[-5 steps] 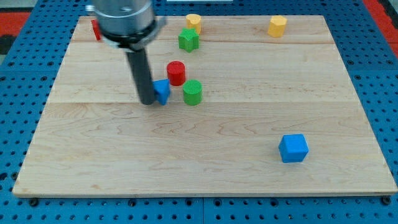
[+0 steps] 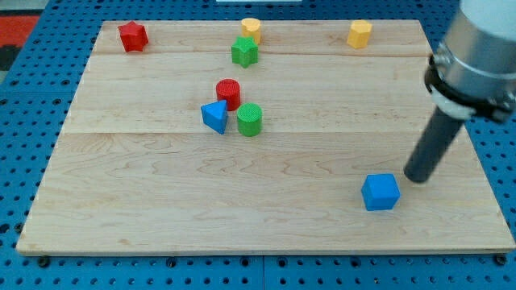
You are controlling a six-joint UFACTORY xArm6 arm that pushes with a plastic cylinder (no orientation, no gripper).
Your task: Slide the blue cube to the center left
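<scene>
No pincer on this rig; my tip (image 2: 418, 178), end of straight dark rod, resting on pale wooden bench (image 2: 145, 201), gripping nothing. Tip sitting just beside blue plastic cube (image 2: 380, 192), at cube's 2 o'clock, narrow gap showing. Cube lying toward bench's 4 o'clock. Blue triangular block (image 2: 214, 117), red cylinder (image 2: 229, 93), green cylinder (image 2: 250, 120) clustering near centre.

Single view: high, angled down from board's (image 2: 266, 217) near edge, moderately close, whole board framed.
</scene>
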